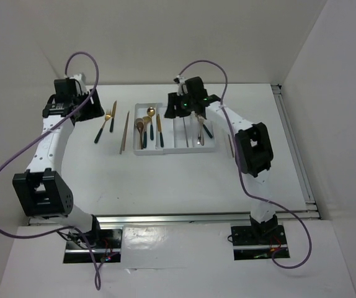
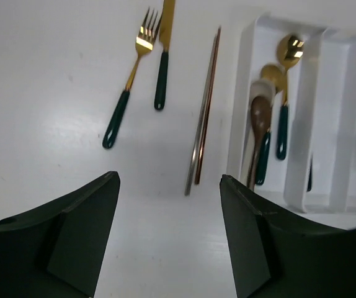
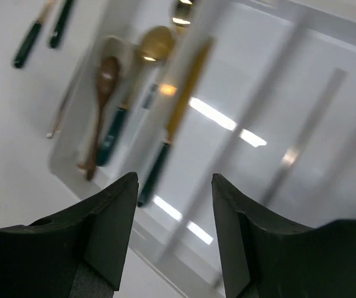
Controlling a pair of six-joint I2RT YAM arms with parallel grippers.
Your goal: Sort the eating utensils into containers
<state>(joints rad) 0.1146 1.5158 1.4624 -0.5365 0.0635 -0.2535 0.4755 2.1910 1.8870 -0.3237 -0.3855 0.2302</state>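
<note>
Left of the white tray point(image 2: 301, 130), teal-handled gold fork point(image 2: 129, 84), knife point(image 2: 164, 56), brown chopsticks point(image 2: 204, 108)

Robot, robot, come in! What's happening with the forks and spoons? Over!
Left gripper open, empty. Right gripper open, over tray. Fork, knife, chopsticks unsorted, left of tray. Nothing blocking them.

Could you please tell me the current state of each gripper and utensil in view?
Left gripper: jaws open, empty.
Right gripper: jaws open, empty, over the tray.
Fork: lying on the table, unsorted.
Loose knife: lying beside the fork, unsorted.
Chopsticks: on the table, beside the tray.
Spoons: in the tray's leftmost compartment.
</note>
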